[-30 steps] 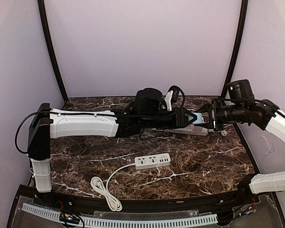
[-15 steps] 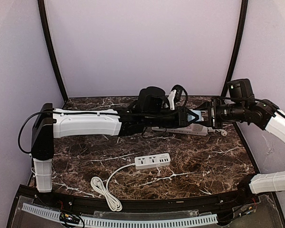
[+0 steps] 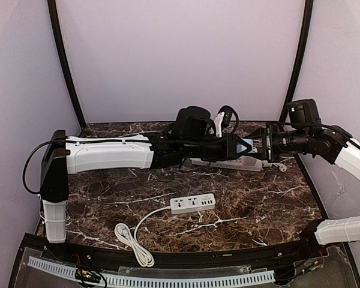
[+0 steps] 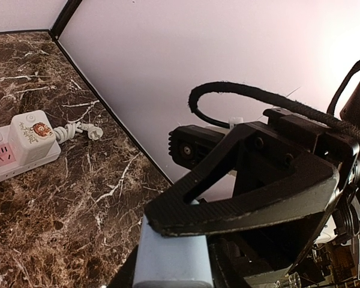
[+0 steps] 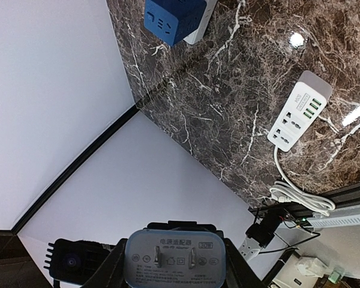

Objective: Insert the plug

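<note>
While the adapter plug (image 5: 174, 259) hung in mid-air over the back right of the marble table (image 3: 258, 210), you were at a hand-over, I'd say, not the insertion yet; your right gripper (image 5: 175, 270) had it pinched by its sides, jaws only partly apart because the body filled them, two flat prongs facing that wrist camera; your left gripper (image 3: 240, 147) was nose to nose with it and the pale blue body sat right at its fingertips, but I couldn't tell whether those jaws had bitten or just stood around it.

Next move, my guess: one side needed a firm hold before the other let go, then the prongs had to be lined up with a free socket; which strip you meant, no idea; the back strip (image 3: 228, 162) lay just below the grippers, carrying a blue cube (image 5: 174, 17) and a white cube (image 4: 31, 137); the white power strip (image 3: 192, 203) with green ports lay well apart near the front.

Writing: the plug's face carried Chinese characters, looked like 电源适配器, plus a boxed mark too tiny to read; the white cube had a cartoon sticker; the front strip's print was unreadable.
</note>
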`<state>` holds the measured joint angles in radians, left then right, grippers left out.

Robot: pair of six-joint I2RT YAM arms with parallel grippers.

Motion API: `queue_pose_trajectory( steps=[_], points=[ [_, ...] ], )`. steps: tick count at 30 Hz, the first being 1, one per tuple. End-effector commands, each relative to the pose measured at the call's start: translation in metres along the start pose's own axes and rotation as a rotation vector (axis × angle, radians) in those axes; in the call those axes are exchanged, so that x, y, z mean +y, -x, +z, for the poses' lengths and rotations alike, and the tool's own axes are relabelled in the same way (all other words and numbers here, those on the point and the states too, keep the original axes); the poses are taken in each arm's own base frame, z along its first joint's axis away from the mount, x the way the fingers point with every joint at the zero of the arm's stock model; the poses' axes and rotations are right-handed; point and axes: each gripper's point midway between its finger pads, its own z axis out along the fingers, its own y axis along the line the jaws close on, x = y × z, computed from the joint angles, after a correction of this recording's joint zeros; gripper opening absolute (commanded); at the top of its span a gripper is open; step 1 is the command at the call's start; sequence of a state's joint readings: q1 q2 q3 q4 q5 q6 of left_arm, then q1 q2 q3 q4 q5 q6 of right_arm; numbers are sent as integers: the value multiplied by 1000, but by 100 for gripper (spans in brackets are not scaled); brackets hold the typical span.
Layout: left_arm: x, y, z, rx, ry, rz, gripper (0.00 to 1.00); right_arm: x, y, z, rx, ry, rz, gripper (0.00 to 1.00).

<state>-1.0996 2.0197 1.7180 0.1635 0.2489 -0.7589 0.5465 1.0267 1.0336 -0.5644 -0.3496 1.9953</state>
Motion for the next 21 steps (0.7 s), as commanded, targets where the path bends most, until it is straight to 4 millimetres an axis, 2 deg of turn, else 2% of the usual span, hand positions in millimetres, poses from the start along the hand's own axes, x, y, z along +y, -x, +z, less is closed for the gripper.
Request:
queue_pose_trajectory(
  steps=[1, 10, 21],
  points=[
    [-14, 5, -4, 5, -23, 28, 34, 0, -4, 3, 22, 4, -22, 0],
    [-14, 11, -8, -4, -4, 53, 44, -5, -4, 2, 26, -7, -27, 0],
    [-10, 12, -12, -1, 11, 58, 35, -6, -4, 3, 29, -12, -26, 0]
  ],
)
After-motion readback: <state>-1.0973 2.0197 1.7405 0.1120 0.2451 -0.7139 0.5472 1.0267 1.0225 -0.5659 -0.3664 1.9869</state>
